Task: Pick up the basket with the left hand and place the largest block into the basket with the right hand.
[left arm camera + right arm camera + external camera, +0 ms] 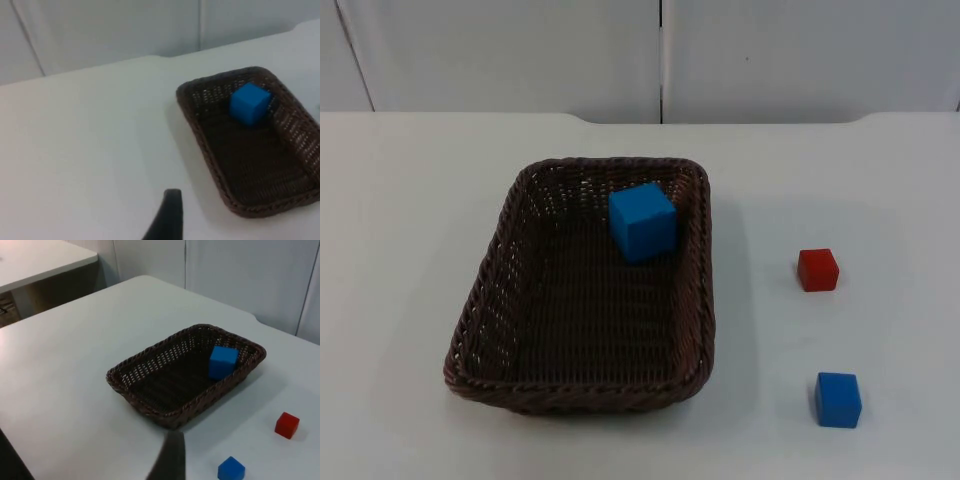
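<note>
Small red block (817, 269) on white table (400, 220), apart from small blue block (838, 399) nearer the front edge. Grey partition wall (500, 50) behind; second table (35, 260) beyond.

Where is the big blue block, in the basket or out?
In. The big blue block sits inside the basket, by its far right corner.

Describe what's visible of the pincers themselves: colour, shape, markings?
Each wrist view shows one fingertip: the left pincer's fingertip is black, narrow and tapered with a blunt squared tip; the right pincer's fingertip is a similar dark grey-black wedge. Both look matte and plain, with no markings to be made out.
</note>
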You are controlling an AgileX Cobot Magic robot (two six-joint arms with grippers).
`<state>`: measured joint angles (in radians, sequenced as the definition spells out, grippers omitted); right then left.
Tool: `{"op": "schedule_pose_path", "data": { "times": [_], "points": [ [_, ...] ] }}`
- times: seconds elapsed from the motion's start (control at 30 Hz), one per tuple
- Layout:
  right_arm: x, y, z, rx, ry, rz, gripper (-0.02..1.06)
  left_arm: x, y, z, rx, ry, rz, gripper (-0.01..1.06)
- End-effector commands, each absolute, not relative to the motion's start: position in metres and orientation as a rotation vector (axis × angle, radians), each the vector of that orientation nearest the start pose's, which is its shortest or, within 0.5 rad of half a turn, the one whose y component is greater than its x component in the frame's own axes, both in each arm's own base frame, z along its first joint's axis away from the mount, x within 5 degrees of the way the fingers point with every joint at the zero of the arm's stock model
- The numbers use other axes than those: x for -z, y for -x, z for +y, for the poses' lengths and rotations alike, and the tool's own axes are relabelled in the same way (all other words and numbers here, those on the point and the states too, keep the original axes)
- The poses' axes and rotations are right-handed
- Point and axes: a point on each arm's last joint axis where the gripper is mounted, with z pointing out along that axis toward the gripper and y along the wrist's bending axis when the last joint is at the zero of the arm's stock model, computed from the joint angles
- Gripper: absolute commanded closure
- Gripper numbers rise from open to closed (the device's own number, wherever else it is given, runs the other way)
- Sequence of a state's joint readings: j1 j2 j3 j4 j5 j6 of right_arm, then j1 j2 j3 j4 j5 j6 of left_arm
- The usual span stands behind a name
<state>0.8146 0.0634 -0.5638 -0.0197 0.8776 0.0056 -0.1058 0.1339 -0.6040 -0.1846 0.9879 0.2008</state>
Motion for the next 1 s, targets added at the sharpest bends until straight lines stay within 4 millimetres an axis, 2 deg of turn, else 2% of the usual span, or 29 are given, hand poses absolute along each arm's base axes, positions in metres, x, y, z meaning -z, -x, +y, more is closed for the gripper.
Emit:
{"op": "schedule_pose_path", "data": {
  "times": [0.0, 0.13, 0.3, 0.37, 0.53, 0.77, 0.97],
  "points": [
    [-0.307, 0.0, -0.002, -0.539, 0.744, 1.754, 0.32, -0.31, -0.002, -0.012, 0.137, -0.282, 1.978, 0.27],
    [-0.302, 0.005, -0.008, -0.533, 0.75, 1.772, 0.32, -0.306, 0.01, -0.007, 0.097, -0.245, 1.958, 0.27],
    [-0.295, 0.004, -0.007, -0.518, 0.769, 1.818, 0.32, -0.302, 0.015, -0.003, 0.065, -0.203, 1.969, 0.27],
    [-0.293, 0.004, -0.007, -0.514, 0.773, 1.828, 0.32, -0.299, 0.015, -0.002, 0.064, -0.193, 1.972, 0.27],
    [-0.291, 0.005, -0.007, -0.513, 0.781, 1.846, 0.32, -0.277, 0.006, -0.003, 0.081, -0.17, 2.043, 0.27],
    [-0.281, 0.004, -0.006, -0.496, 0.803, 1.919, 0.32, -0.275, 0.005, -0.003, 0.079, -0.164, 2.056, 0.27],
    [-0.28, 0.004, -0.006, -0.496, 0.805, 1.924, 0.32, -0.275, 0.005, -0.003, 0.079, -0.164, 2.057, 0.27]
  ]
}}
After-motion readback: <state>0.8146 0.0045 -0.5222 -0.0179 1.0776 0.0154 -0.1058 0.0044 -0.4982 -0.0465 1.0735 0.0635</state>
